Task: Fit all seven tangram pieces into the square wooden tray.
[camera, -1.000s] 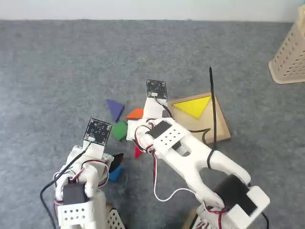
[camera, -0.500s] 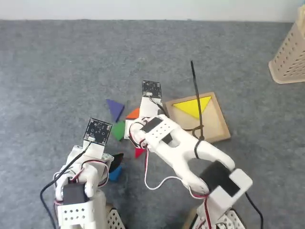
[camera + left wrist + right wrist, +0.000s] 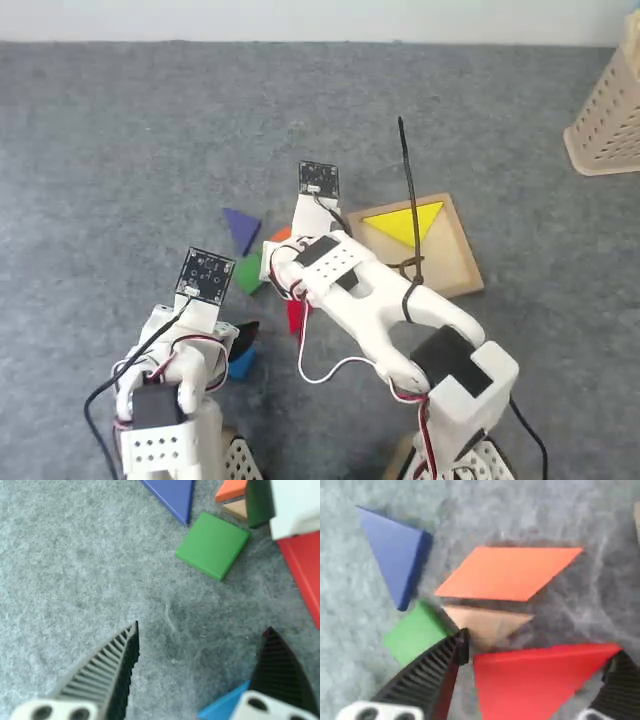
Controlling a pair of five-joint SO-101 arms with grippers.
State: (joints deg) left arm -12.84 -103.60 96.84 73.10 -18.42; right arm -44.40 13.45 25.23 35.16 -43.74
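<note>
The square wooden tray [image 3: 452,262] holds a yellow triangle [image 3: 405,222]. Left of it lie the loose pieces: a purple triangle [image 3: 241,228], an orange parallelogram [image 3: 507,572], a tan triangle [image 3: 487,622], a green square [image 3: 212,544] and a red triangle [image 3: 535,680]. My right gripper [image 3: 541,647] is open low over the red triangle, one finger on each side of it. My left gripper [image 3: 202,629] stands open over bare carpet, with a light blue piece [image 3: 225,709] by one finger.
Grey carpet covers the table. A perforated beige basket [image 3: 610,110] stands at the far right. A black cable [image 3: 408,200] rises from the right arm across the tray. The right arm's white body [image 3: 370,300] hides the tray's near-left corner.
The right arm has come down a little over the loose pieces. The left arm has stayed still.
</note>
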